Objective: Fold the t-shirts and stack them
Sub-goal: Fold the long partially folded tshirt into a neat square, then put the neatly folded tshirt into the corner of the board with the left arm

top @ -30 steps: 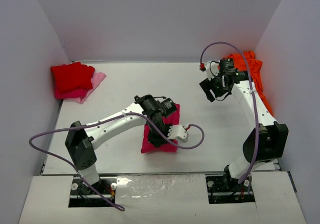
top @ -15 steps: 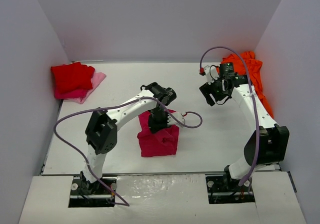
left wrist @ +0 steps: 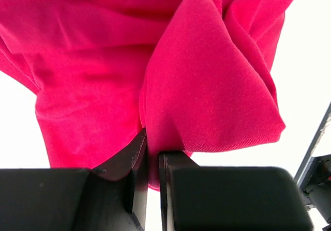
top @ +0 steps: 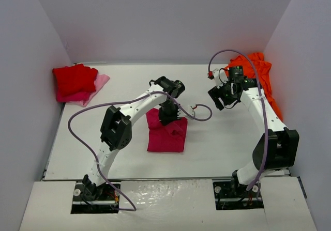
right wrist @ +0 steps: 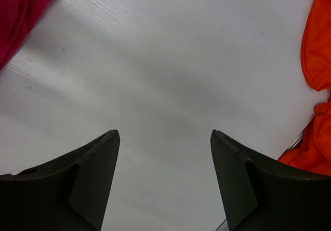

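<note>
Folding is the step in hand on the magenta-pink cloth t-shirt (top: pixel 166 136), which lies part-folded at mid-table. The left gripper (top: pixel 168 115) stands at this shirt's far edge, its fingers pinched on a fold of the cloth. In my judgement the next move is to lay that fold flat and let go without dragging the layers. Far to the shirt's left, a folded bright red t-shirt (top: pixel 75 78) rests on a pale pink cloth (top: pixel 99 82). To the shirt's far right, a crumpled orange t-shirt (top: pixel 259 68) awaits folding. The right gripper (top: pixel 222 95) hangs beside the orange shirt, fingers spread and holding nothing. Since half a second ago, the left gripper has moved a little toward the back, drawing the magenta shirt along. The right arm is practically unchanged.
</note>
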You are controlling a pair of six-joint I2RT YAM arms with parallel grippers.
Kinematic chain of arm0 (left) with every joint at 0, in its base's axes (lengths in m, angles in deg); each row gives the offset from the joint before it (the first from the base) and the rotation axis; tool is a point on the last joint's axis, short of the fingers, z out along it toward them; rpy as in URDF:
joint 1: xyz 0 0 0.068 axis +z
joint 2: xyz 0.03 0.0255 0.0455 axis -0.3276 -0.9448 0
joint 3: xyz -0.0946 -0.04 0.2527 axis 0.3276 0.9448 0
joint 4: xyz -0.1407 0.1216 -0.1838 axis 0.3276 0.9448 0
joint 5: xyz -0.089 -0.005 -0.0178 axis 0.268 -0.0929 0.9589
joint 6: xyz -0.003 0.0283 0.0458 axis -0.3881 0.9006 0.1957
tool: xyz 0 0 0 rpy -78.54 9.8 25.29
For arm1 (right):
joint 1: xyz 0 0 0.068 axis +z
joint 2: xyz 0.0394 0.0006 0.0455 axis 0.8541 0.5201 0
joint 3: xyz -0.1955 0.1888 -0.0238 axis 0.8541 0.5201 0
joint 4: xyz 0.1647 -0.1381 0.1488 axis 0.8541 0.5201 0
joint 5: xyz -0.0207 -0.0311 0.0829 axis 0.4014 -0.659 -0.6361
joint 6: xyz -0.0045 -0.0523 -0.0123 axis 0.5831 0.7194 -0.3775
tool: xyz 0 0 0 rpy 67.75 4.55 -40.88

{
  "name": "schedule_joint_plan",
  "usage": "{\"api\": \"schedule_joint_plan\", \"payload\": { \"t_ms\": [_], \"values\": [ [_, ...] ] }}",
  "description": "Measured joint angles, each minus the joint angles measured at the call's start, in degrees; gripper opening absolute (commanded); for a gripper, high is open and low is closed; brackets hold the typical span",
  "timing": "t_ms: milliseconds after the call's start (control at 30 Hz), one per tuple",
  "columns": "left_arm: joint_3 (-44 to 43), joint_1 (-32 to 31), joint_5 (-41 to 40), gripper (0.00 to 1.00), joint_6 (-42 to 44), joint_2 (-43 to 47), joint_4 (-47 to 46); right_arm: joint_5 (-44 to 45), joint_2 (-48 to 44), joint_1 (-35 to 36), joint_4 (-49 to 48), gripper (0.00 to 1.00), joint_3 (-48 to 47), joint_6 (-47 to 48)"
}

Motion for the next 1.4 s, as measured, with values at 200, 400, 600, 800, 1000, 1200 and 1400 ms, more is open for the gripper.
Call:
{"api": "schedule_joint_plan", "payload": {
  "t_ms": [200,400,600,800,1000,1200,1400],
  "values": [
    [-2.68,1.89,-0.51,0.02,0.43,-1.88,0.49,-0.38,1.58,-0.01,-0.68,0.67,0.0,-0.03],
    [-6.98,3.92,-1.87,0.61,-0.05,-4.99,0.42,-0.43,1.88,-0.01,-0.81,0.67,0.02,-0.04],
    [-13.51,7.06,-5.95,0.94,-4.29,-6.66,-5.21,-0.45,2.11,-0.01,-1.25,0.67,0.02,-0.1],
    [-16.11,11.41,-9.72,0.95,-8.29,-4.95,-12.4,-0.83,2.32,-0.01,-1.82,0.67,0.02,-0.36],
    [-6.35,16.46,-4.25,0.94,-16.21,3.82,-16.61,-1.31,2.48,-0.01,-2.21,0.68,0.81,-0.49],
    [12.59,21.99,5.12,0.94,-25.77,11.42,-19.23,-1.34,0.57,-0.18,-2.28,0.68,1.98,-0.44],
    [21.02,23.52,16.23,0.95,-30.7,6.32,-17.65,-1.34,-4.03,-0.75,-2.26,0.68,2.03,-0.47]
  ]
}}
